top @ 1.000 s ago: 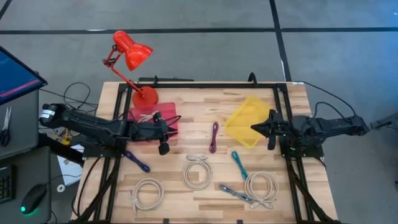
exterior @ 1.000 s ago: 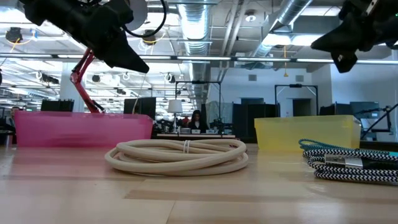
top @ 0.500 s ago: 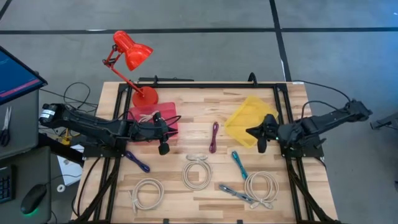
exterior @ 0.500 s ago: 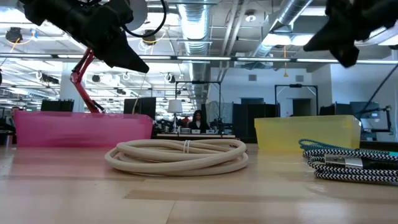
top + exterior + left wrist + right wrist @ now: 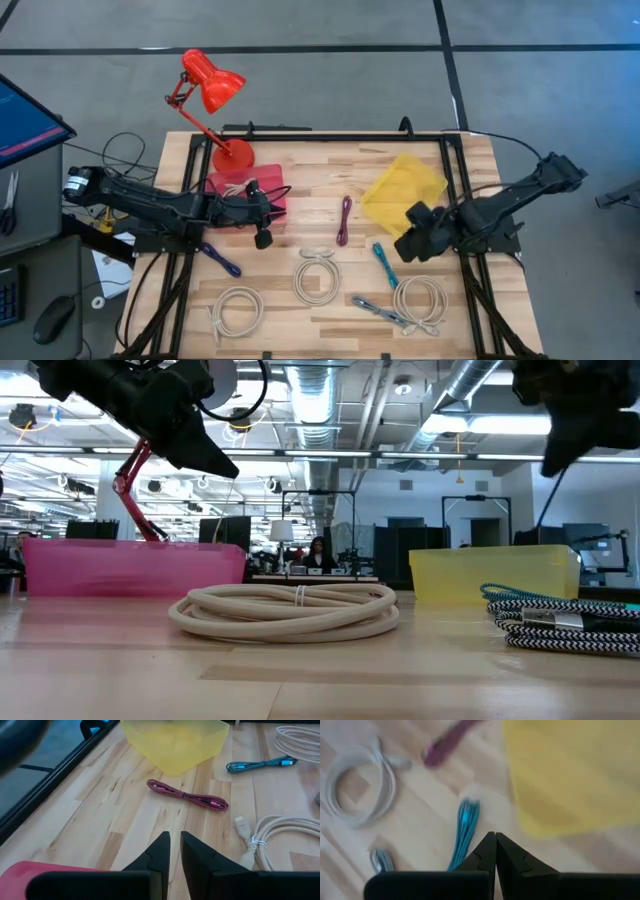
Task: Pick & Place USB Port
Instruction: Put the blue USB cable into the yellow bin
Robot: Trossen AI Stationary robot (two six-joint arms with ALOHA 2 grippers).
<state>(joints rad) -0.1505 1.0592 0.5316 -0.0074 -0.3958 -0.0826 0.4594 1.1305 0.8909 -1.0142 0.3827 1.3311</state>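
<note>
Right gripper (image 5: 407,247) is well above the wooden surface (image 5: 300,165), just off the near corner of the yellow bin (image 5: 402,190) and beside the teal USB cable (image 5: 384,264). Right wrist view: jaws closed tip to tip, nothing between them, teal USB cable (image 5: 465,832) lying right ahead of the tips.

Left gripper (image 5: 263,238) hangs at the near right corner of the pink bin (image 5: 245,195). Jaws nearly together with a thin gap in the left wrist view, holding nothing.

Other cables, all loose on the surface:
- magenta USB cable (image 5: 344,219) between the two bins, straight bundle
- white coil (image 5: 317,273) mid-surface
- white coil (image 5: 236,311) near the front left
- white coil (image 5: 420,302) front right, touching a grey braided cable (image 5: 383,311)
- purple cable (image 5: 220,259) by the left frame rail

Red desk lamp (image 5: 210,100) stands at the back left, behind the pink bin.
</note>
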